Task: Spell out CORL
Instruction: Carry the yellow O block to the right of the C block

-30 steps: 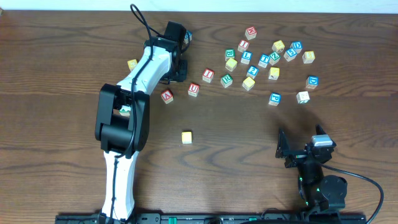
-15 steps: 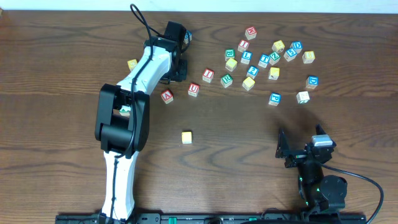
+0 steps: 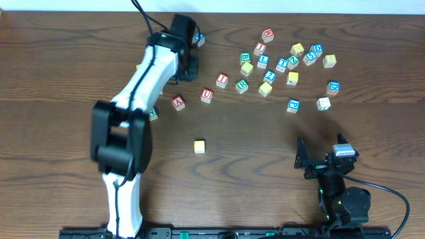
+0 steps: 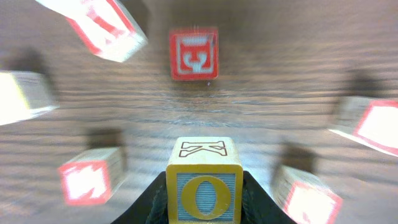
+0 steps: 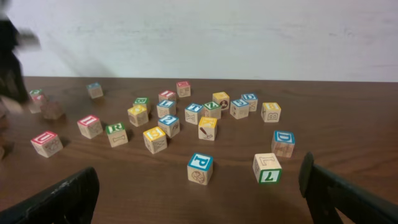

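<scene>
A wooden cube (image 4: pixel 204 186) with a yellow O on a blue face sits between the jaws of my left gripper (image 4: pixel 204 202), which is shut on it. In the overhead view the left gripper (image 3: pixel 188 68) is at the back left and hides that cube. A lone yellow-topped cube (image 3: pixel 199 146) rests front of centre. The green R cube (image 5: pixel 115 133) stands left of the pile, seen from above as a green-topped cube (image 3: pixel 242 85). A blue L cube (image 3: pixel 263 60) lies in the pile. My right gripper (image 3: pixel 322 159) stands open and empty at the front right.
Red-lettered cubes (image 3: pixel 178 103), (image 3: pixel 207 95), (image 3: pixel 222 80) lie close around the left gripper, and one red cube (image 4: pixel 194 53) shows ahead of it. Several more cubes (image 3: pixel 292 63) crowd the back right. A blue P cube (image 5: pixel 200 168) and a green 7 cube (image 5: pixel 267 168) sit nearest the right gripper.
The left gripper closed on the O cube and the left arm has swung, its elbow shifting left. The left wrist view is blurred by motion. The right arm has not moved.
</scene>
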